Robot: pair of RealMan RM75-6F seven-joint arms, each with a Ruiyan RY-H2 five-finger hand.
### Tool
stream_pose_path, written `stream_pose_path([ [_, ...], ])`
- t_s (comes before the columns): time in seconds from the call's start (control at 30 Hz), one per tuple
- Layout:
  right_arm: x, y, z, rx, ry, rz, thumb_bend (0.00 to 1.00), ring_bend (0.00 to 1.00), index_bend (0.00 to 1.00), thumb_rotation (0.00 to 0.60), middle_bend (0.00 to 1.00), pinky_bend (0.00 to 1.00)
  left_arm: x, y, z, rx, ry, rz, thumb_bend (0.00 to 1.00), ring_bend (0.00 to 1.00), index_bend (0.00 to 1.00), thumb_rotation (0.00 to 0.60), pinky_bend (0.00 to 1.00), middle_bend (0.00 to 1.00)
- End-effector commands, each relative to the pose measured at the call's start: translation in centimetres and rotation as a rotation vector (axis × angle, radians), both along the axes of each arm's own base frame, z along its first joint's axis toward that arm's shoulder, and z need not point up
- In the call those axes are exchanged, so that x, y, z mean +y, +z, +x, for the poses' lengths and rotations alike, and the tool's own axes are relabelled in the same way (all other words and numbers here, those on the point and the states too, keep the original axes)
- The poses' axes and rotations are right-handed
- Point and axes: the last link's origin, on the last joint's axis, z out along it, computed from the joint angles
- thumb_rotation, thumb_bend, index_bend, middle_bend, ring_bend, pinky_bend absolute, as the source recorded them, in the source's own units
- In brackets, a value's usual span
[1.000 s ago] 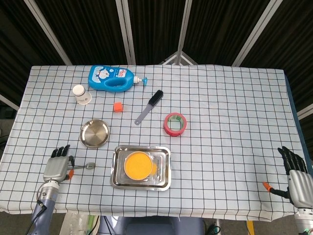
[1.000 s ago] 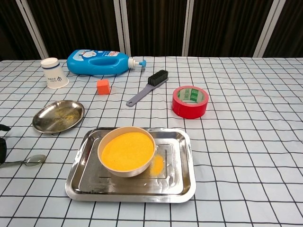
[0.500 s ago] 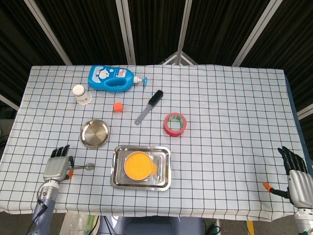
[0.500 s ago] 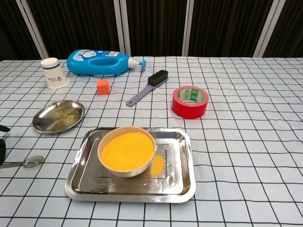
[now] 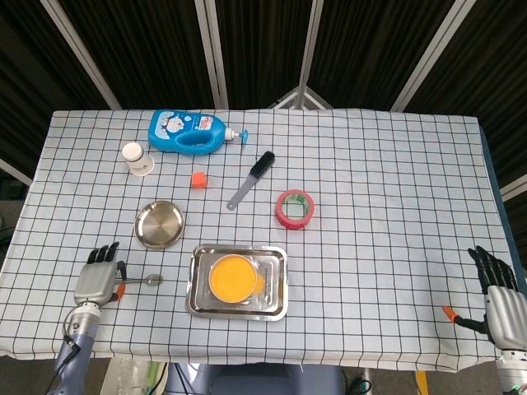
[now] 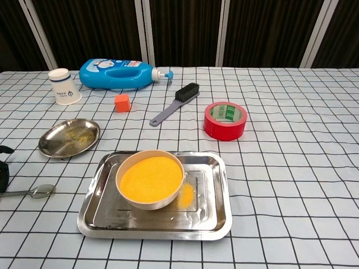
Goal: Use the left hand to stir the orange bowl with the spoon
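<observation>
The orange bowl (image 5: 230, 278) (image 6: 150, 178), filled with orange powder, stands in a steel tray (image 5: 278, 296) (image 6: 216, 216) near the front edge. The metal spoon (image 5: 145, 281) (image 6: 32, 192) lies flat on the cloth left of the tray, its handle pointing left. My left hand (image 5: 95, 281) (image 6: 3, 172) rests at the front left with its fingers stretched out, and its thumb sits at the end of the spoon's handle. In the chest view only a sliver of that hand shows. My right hand (image 5: 496, 294) rests at the front right corner, fingers apart, holding nothing.
A small round steel dish (image 5: 159, 224) sits behind the spoon. Further back are a white cup (image 5: 137, 160), a blue bottle (image 5: 188, 131) lying on its side, an orange cube (image 5: 198, 178), a brush (image 5: 251, 179) and a red tape roll (image 5: 296, 209).
</observation>
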Motion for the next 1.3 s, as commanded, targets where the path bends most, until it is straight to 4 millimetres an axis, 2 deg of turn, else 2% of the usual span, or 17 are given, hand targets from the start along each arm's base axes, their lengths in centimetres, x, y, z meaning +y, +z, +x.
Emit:
stream_pose_path([
  [0.03, 0.0, 0.0, 0.0, 0.001, 0.0, 0.0, 0.2, 0.0, 0.0, 0.6, 0.0, 0.0, 0.3, 0.9, 1.0, -0.023, -0.024, 0.024, 0.54, 0.0, 0.5, 0.6, 0.03, 0.0],
  [0.2, 0.0, 0.0, 0.0, 0.002, 0.0, -0.001, 0.2, 0.0, 0.0, 0.6, 0.0, 0.0, 0.6, 2.4, 2.7, -0.041, -0.066, 0.038, 0.54, 0.0, 0.51, 0.6, 0.03, 0.0],
  [0.47, 0.1, 0.1, 0.0, 0.002, 0.0, -0.003, 0.2, 0.0, 0.0, 0.6, 0.0, 0.0, 1.1, 4.8, 6.6, -0.079, -0.154, 0.056, 0.54, 0.0, 0.52, 0.6, 0.03, 0.0],
  [0.67, 0.0, 0.1, 0.0, 0.001, -0.001, -0.003, 0.2, 0.0, 0.0, 0.6, 0.0, 0.0, 1.8, 5.3, 9.2, -0.103, -0.206, 0.064, 0.54, 0.0, 0.52, 0.6, 0.03, 0.0],
  [0.8, 0.0, 0.1, 0.0, -0.001, -0.001, -0.005, 0.2, 0.0, 0.0, 0.6, 0.0, 0.0, 2.2, 5.4, 10.5, -0.113, -0.231, 0.066, 0.54, 0.0, 0.52, 0.6, 0.03, 0.0],
  [1.0, 0.0, 0.1, 0.0, -0.003, -0.002, -0.006, 0.2, 0.0, 0.0, 0.6, 0.0, 0.0, 2.8, 5.1, 13.5, -0.158, -0.279, 0.063, 0.54, 0.0, 0.52, 0.6, 0.03, 0.0],
  [1.3, 0.0, 0.2, -0.1, -0.006, -0.005, -0.008, 0.2, 0.0, 0.0, 0.6, 0.0, 0.0, 2.8, 2.5, 17.6, -0.2, -0.322, 0.014, 0.54, 0.0, 0.52, 0.6, 0.03, 0.0],
])
